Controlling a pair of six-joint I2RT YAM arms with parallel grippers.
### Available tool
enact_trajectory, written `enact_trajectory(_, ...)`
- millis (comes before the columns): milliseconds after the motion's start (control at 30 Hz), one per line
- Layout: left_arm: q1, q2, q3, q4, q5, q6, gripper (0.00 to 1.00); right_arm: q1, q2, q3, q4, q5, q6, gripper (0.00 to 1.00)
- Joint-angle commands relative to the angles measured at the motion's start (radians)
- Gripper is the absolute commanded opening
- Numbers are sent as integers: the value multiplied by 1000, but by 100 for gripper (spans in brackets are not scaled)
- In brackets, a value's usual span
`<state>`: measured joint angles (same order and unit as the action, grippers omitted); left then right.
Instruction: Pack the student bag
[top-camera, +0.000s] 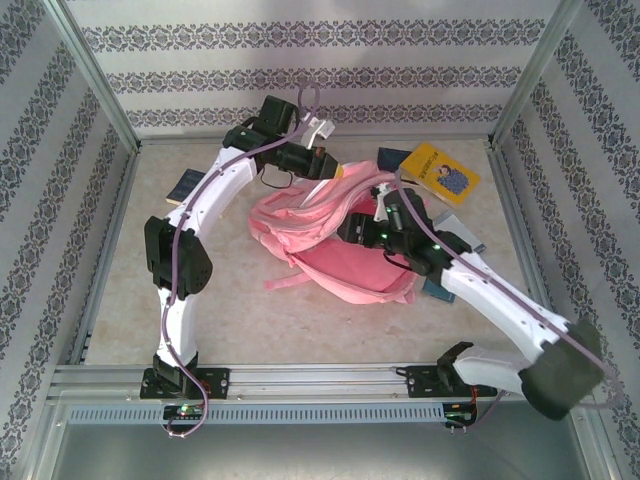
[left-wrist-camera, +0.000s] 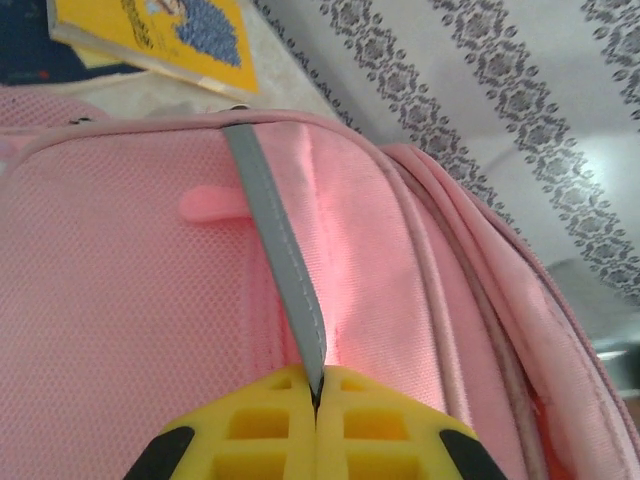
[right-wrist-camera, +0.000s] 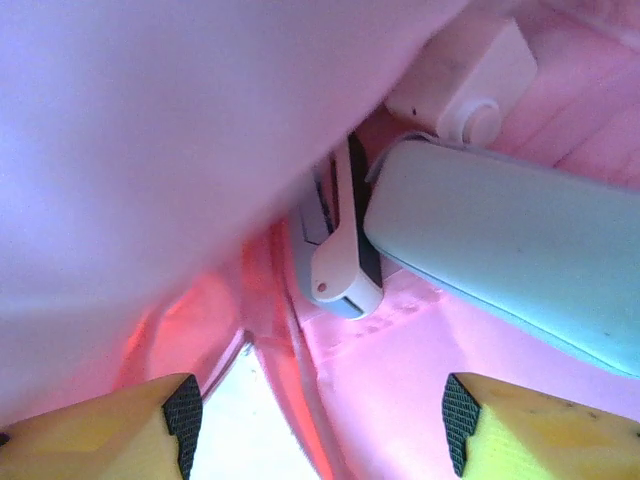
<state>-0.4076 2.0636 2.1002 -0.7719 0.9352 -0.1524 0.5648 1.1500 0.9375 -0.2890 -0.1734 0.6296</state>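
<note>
Student bag (top-camera: 340, 270) w/ R gripper (right-wrist-camera: 320, 430) apparently inside.

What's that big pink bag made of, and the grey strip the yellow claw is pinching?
The student bag looks like soft matte fabric: a fine mesh of tiny holes on one panel, tighter weave with stitched seams beside it. The grey strip, pinched by the left gripper, seems a smooth, slightly shiny tape, perhaps reflective; that is unsure.
</note>
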Motion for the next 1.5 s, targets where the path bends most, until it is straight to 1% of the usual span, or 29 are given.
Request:
enact_trajectory(0,1,-72,-63,-47,-47,80,0,-39,-108,-1,-68,7,-97,65)
enact_trajectory(67,3,-109,-119,-27,-75,86,0,-64,-140,-11,-50,-4,-108,65)
enact_trajectory(133,5,-131,-146,-26,-102,85,0,-91,-128,14,-79,-32,-122,67)
enact_trajectory(167,5,-133,-146,-36,-110,86,0,-97,-117,33,-105,-9,-121,68)
enact_trajectory(267,6,-145,-156,-56,-143,86,0,-139,-90,58,-194,82,-89,69)
enact_trajectory(333,5,-160,-192,-24,-149,68,0,-180,-70,63,-265,170,-41,71)
enact_trajectory(467,5,-178,-275,95,-79,-15,0,-273,-12,44,-409,314,69,76)
enact_trajectory(533,6,-180,-306,136,-68,-40,0,-326,0,-6,-430,377,118,84)
enact_trajectory(567,5,-180,-318,147,-71,-44,0,-357,3,-31,-436,389,134,85)
enact_trajectory(667,6,-179,-340,151,-92,-39,0,-467,18,-125,-400,354,169,85)
enact_trajectory(733,6,-184,-352,156,-105,-39,0,-503,40,-168,-380,353,182,85)
enact_trajectory(833,6,-194,-361,169,-105,-50,0,-515,94,-187,-376,381,163,83)
enact_trajectory(900,6,-198,-361,168,-100,-50,0,-540,128,-195,-376,382,140,80)
enact_trajectory(1033,10,-205,-373,175,-90,-56,0,-568,199,-190,-321,285,43,80)
enact_trajectory(1133,11,-209,-373,176,-82,-58,0,-563,271,-142,-359,283,-4,79)
enact_trajectory(1267,19,-220,-379,179,-79,-59,0,-558,309,-131,-366,260,-5,73)
enact_trajectory(1367,28,-225,-385,190,-72,-68,0,-528,321,-121,-376,289,-5,70)
enact_trajectory(1467,33,-230,-390,200,-59,-74,0,-497,337,-96,-406,335,-5,69)
